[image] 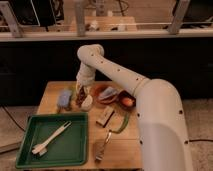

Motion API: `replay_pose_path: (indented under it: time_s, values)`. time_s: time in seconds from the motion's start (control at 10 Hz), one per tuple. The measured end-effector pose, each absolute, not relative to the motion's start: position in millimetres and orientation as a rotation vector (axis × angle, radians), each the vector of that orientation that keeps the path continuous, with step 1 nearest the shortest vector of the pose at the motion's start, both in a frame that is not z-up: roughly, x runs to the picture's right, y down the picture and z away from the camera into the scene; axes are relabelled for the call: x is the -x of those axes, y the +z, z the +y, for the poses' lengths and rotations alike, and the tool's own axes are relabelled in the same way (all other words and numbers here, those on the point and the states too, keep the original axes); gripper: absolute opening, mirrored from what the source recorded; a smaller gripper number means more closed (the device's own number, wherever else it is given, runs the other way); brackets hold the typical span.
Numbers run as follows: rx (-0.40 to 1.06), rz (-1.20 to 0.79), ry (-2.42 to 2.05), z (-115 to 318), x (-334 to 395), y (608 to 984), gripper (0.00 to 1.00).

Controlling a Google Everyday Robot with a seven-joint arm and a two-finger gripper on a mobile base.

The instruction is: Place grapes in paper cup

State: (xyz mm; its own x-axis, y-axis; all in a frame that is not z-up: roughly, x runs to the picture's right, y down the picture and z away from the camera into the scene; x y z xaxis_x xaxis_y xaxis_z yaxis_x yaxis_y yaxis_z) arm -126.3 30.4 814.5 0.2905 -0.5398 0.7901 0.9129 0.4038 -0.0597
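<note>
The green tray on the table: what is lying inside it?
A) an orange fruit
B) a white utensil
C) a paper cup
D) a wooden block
B: a white utensil lies in the green tray, while the gripper hangs at the far side of the table, by the grapes and the paper cup.

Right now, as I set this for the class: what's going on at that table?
A white robot arm reaches over the wooden table, with its tool low at the far side, right above the grapes. The dark bunch hangs from the gripper beside the paper cup, not inside it, so the placing is not yet done. A blue-grey lump, a reddish bowl, an orange item and a green tray lie around them.
</note>
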Motion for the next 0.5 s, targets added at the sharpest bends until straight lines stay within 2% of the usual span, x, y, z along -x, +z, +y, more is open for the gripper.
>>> replay_pose_path:
  time_s: [0.5]
  values:
    - [0.66,-0.808,-1.053,36.4,125.8,822.1,0.0]
